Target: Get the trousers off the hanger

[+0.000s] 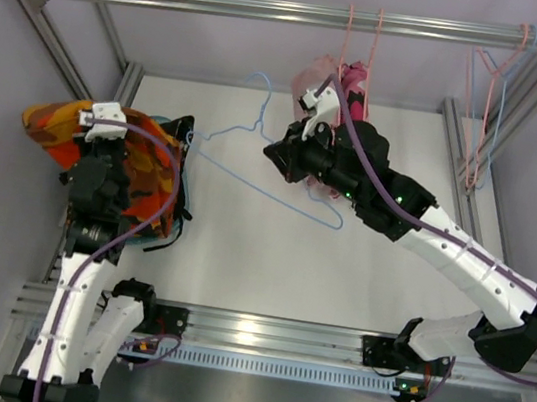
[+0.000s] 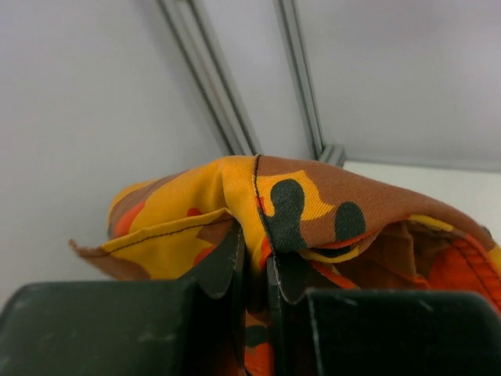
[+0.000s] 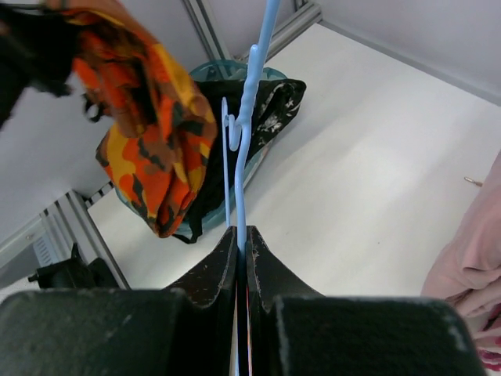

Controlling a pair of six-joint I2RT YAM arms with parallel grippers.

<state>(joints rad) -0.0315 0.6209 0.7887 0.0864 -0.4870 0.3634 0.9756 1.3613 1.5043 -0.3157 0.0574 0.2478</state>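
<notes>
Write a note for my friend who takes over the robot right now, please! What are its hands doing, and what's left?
Left hand: shut on the camouflage trousers, held up at the left side.
Right hand: shut on the blue hanger, which is bare.
Done: the camouflage trousers are off their hanger.
Left: the pale pink trousers seem still hung on a pink hanger from the rail, just beyond the right hand.

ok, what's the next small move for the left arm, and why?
Probably lower the left gripper and open over the teal tub: its jaws are shut on the camo trousers, which hang clear of the blue hanger pinched in the right gripper.
</notes>
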